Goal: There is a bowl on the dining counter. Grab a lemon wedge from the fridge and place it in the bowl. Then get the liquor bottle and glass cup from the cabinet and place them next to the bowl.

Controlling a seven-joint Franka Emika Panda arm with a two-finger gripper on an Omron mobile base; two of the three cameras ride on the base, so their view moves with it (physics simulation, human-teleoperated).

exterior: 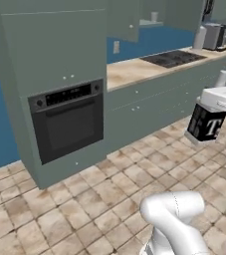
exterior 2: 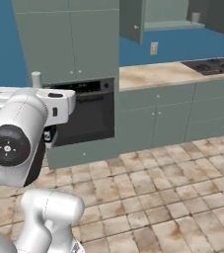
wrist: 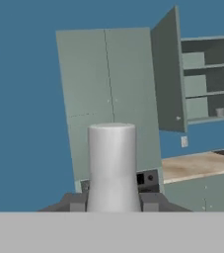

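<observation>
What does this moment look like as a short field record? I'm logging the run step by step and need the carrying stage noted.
held item: liquor bottle, black label with white lettering, pale neck up between the fingers
gripper: gripper shut on the bottle neck
bottle position: in the air above the tiled floor, not set down
cabinet: cabinet doors open, shelves showing
glass cup: glass cup on the lower cabinet shelf
nearby: built-in black oven, worktop with black hob
</observation>
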